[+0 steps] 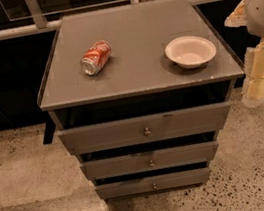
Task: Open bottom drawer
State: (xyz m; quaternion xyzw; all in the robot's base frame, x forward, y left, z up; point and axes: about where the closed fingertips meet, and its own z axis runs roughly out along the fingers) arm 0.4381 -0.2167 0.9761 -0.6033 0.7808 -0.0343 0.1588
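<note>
A dented red-and-silver soda can point(96, 58) lies on its side left of centre on the flat grey cabinet top point(133, 26); a round white bowl point(190, 51) sits upright near its right edge, well apart, above the speckled stone floor point(21, 167)

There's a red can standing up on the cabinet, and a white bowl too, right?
Not quite. The can is lying on its side, not standing up; the camera view shows it. It is on the cabinet, and the white bowl is there too. The robot's hand is at the right edge, beside the cabinet and away from the bottom drawer.
</note>
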